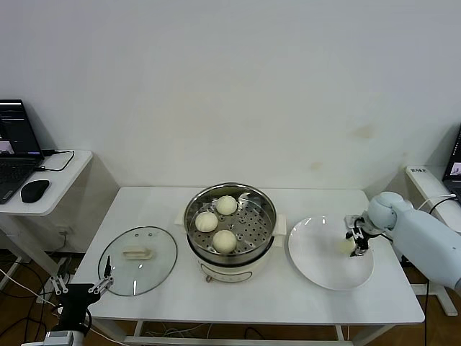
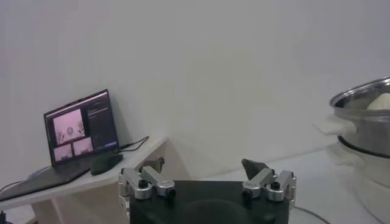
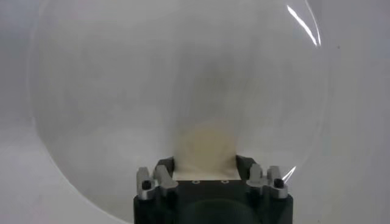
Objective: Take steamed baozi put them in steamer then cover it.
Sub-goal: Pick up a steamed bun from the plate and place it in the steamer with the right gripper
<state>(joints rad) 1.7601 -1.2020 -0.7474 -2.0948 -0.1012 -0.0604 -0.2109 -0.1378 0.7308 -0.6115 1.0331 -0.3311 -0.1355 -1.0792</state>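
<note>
Right gripper [image 1: 354,243] clamped on last baozi [image 3: 205,146] over plate [image 1: 317,274]; soft dough may squash or slip out en route to steamer [image 1: 229,223]. Left gripper [image 1: 81,287] parked, fingers apart.

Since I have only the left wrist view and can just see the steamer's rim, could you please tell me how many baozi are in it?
Observer: Three baozi lie on the perforated tray inside the steamer.
Operator: Thank you. Where is the fourth one?
Observer: The fourth baozi is on the white plate, right of the steamer, with the right gripper fingers against its sides.
Operator: And is the lid on yet?
Observer: No. The glass lid lies flat on the table left of the steamer, near the open left gripper.
</note>
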